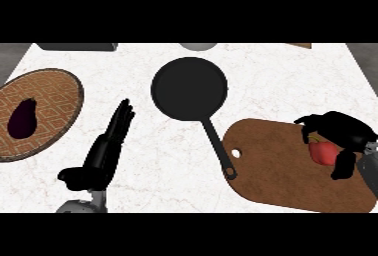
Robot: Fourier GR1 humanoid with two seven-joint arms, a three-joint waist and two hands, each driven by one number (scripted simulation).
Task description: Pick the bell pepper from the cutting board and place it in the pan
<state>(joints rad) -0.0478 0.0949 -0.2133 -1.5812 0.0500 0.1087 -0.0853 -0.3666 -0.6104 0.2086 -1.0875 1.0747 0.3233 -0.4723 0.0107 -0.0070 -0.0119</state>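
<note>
At the counter's left, a round brown woven plate [55,92] holds a dark purple eggplant [22,119], which has no part in the job and lies well apart from the action. Just right of it, the robot's black left hand [103,150] rests over the white marbled counter [162,170]. Its fingers are straight, pressed together and pointing far, and it is apparently parked to leave the route free. At centre lies the round black frying pan [190,89] with nothing in it. Its long handle runs near and right until the tip overlaps the edge of the brown wooden cutting board [277,172]. On the board's right side, the black right hand [341,131] curls down over the red bell pepper [322,153], fingers and thumb pinching it from above, seemingly the grasp needed for the lift. Whether the pepper has cleared the board cannot be told. The pan sits far and left of the pepper, so the carry would likely cross the board and the handle.
</note>
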